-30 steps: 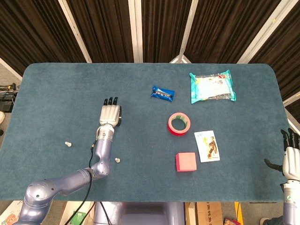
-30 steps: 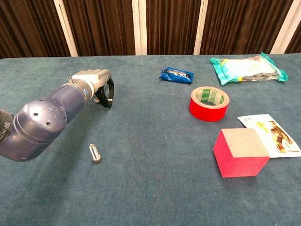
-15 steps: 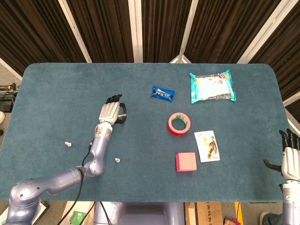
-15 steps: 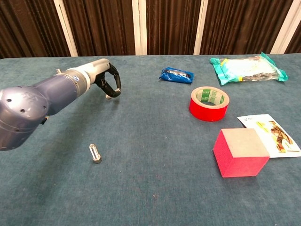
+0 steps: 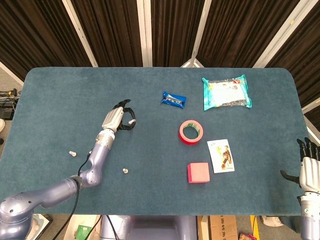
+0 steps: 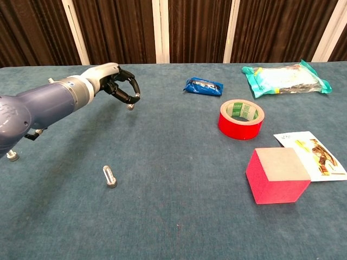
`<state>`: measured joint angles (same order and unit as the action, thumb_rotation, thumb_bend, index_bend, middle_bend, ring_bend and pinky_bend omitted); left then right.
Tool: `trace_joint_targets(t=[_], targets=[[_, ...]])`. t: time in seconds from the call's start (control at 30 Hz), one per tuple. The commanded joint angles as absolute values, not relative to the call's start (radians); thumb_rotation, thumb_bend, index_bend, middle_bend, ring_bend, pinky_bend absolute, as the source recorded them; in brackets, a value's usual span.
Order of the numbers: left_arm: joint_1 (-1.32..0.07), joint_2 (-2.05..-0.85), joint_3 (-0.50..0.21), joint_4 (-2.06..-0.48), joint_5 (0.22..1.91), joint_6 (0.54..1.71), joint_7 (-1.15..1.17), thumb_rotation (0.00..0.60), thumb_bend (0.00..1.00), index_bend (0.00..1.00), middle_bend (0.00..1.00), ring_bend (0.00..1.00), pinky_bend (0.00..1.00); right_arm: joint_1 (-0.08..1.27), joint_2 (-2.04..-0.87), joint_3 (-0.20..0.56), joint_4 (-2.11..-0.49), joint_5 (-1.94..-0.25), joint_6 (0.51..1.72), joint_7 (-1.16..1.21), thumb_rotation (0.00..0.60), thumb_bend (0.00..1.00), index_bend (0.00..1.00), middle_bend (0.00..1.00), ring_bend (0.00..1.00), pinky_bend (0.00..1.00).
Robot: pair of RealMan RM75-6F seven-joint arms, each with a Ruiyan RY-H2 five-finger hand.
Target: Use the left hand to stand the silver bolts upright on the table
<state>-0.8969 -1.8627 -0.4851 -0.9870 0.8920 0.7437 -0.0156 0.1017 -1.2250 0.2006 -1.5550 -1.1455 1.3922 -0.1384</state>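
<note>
My left hand [image 5: 118, 118] [image 6: 118, 87] hovers above the table left of centre, fingers curled, pinching a small silver bolt [image 6: 130, 106] [image 5: 132, 121] at its fingertips. A second silver bolt [image 6: 110, 176] [image 5: 125, 170] stands upright on the blue cloth, nearer the front edge. A third bolt [image 5: 73, 153] [image 6: 11, 156] stands on its head at the left, partly behind my forearm in the chest view. My right hand [image 5: 309, 167] hangs off the table's right front corner with its fingers apart, holding nothing.
A red tape roll [image 5: 191, 132], a pink block [image 5: 198, 172] and a printed card [image 5: 221, 156] sit right of centre. A blue packet [image 5: 173, 99] and a teal wipes pack [image 5: 226, 92] lie at the back.
My left hand has risen and reached further from me and rightward, turning so its curled fingers and the pinched bolt point toward the table. The right hand has barely shifted.
</note>
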Motion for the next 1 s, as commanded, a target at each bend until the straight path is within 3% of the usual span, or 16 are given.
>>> trace_joint_targets(t=[0.03,0.37,1.0], targets=[[-0.881,-1.867,-0.472,-0.937,0.979,0.727,-0.138,0.6,0.54,0.57,0.05,0.0,0.0,0.102,-1.225,0.2,-1.555,-1.145,1.392,-0.138,0.6,0.01,0.13,0.01,0.0,0.0],[-0.884,-1.886,-0.441,-0.85,1.103,0.673,-0.393,0.6,0.54,0.57,0.05,0.0,0.0,0.103,-1.226,0.2,-1.552,-1.143,1.388,-0.14,0.6,0.01,0.13,0.01,0.0,0.0],[-0.895,-1.907,-0.346,-0.722,1.316,0.686,-0.846,0.6,0.54,0.57,0.05,0.0,0.0,0.104,-1.227,0.2,-1.549,-1.14,1.385,-0.139,0.6,0.01,0.13,0.01,0.0,0.0]])
